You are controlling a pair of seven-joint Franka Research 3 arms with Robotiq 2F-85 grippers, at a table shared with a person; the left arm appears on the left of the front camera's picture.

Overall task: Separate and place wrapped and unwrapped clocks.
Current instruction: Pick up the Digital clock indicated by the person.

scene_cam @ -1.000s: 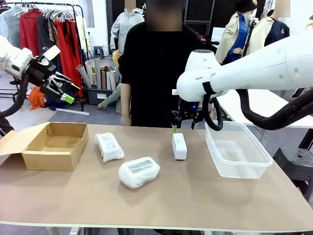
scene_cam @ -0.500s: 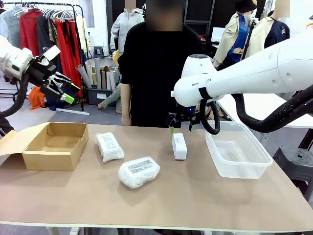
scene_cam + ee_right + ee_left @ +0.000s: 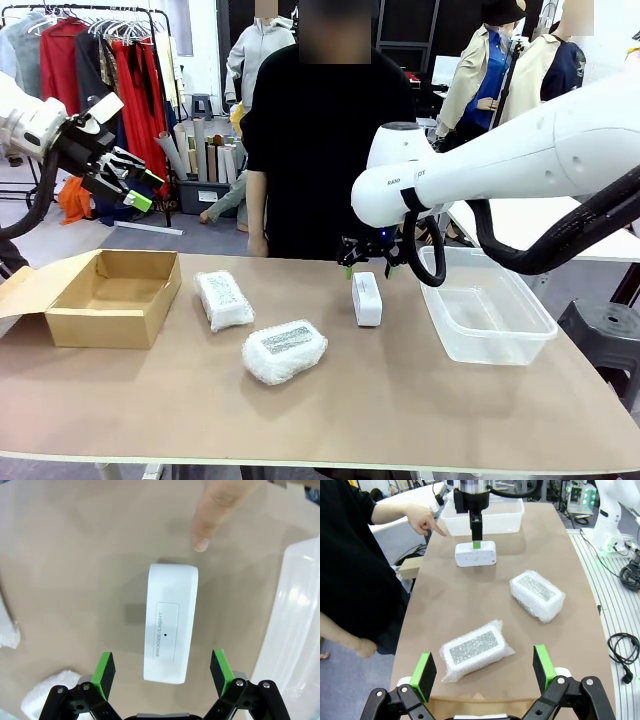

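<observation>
The unwrapped clock is a bare white block lying near the table's far middle. My right gripper hangs open just above it; in the right wrist view its green pads flank the clock without touching. Two wrapped clocks in bubble wrap lie to the left, one near the cardboard box and one closer to me. My left gripper is open, held high above the table's left end. In the left wrist view it looks down on both bundles.
An open tan cardboard box sits at the left. A clear plastic tub stands right of the bare clock. A person stands at the far side, with one finger pointing down just beyond the bare clock.
My right arm has shifted slightly left and lower, bringing its gripper over the bare clock. The left arm and the clocks have not moved.
</observation>
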